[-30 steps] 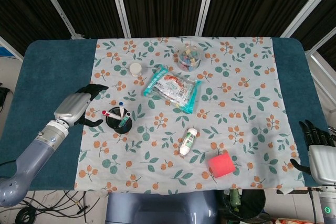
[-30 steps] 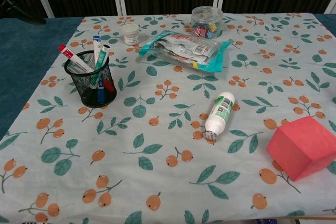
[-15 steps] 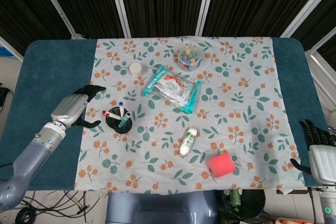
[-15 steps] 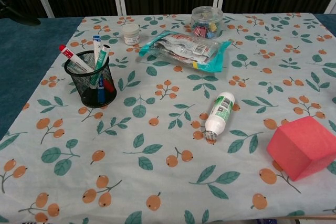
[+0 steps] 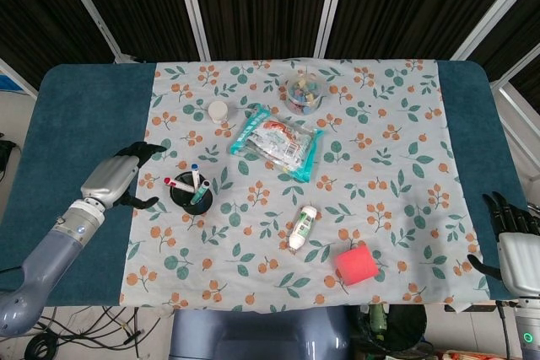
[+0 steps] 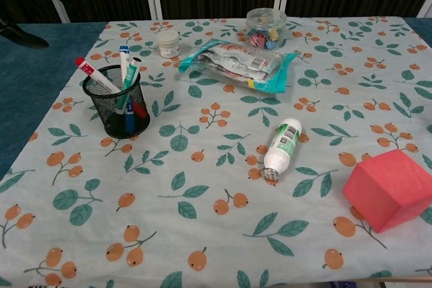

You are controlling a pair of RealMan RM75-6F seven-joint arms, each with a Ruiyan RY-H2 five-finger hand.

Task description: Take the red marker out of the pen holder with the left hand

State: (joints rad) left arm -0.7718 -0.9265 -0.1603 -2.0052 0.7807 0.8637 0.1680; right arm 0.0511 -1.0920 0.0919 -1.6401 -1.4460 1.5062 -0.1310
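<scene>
**Left hand beside the pen holder, marker not yet taken**

Dark slatted panels back a blue table [image 5: 76, 115] laid with a leaf-and-berry cloth [image 5: 380, 174]. No writing can be read: the white bottle [image 6: 281, 143] has a green label and the teal packet [image 6: 236, 62] carries print, both too small to make out.

The red marker [image 6: 94, 76] stands in the black mesh holder [image 6: 118, 107], leaning to the left, its red cap above the rim and its white barrel running down inside. Other pens share the holder. The left hand [image 5: 118, 176] hovers just left of the holder, apart from it, fingers spread and empty. The right hand [image 5: 510, 229] sits at the table's right edge, fingers apart, holding nothing.
</scene>
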